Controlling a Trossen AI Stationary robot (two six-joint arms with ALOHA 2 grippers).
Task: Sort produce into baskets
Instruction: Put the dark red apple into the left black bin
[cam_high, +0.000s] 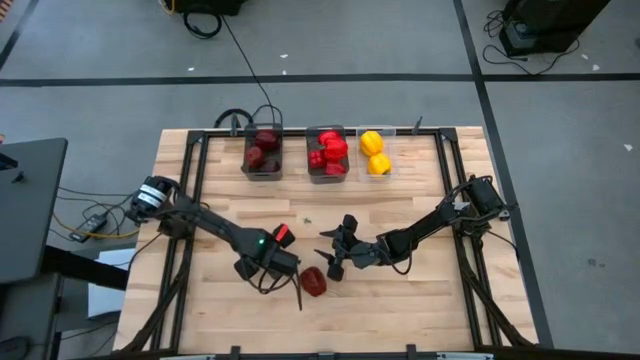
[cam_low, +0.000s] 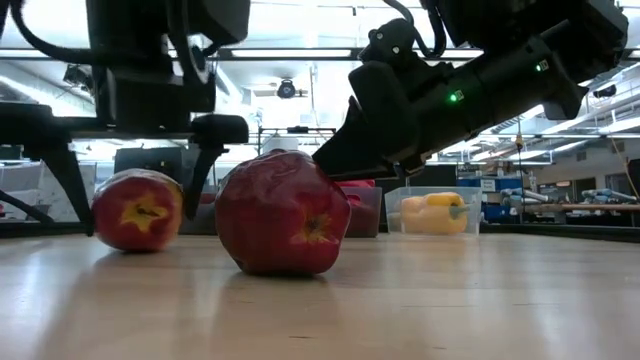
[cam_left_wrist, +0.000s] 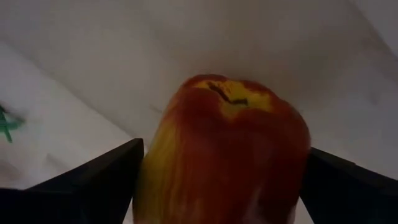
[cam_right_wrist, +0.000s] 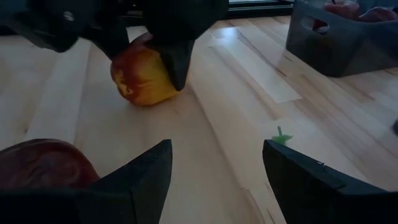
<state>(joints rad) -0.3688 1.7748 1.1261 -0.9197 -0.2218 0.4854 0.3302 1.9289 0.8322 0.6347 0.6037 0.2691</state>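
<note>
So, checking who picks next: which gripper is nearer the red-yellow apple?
Left. The left gripper straddles the red-yellow apple; the right gripper waits apart, beside the dark red apple.

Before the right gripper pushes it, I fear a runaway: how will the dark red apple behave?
The dark red apple is round and rests on the flat, bare table, so it probably rolls. Its shiny skin may slip in the open right gripper. It looks rigid rather than squashy.

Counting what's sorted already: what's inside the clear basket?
Two yellow peppers fill the clear basket; anything beneath them is hidden.
</note>
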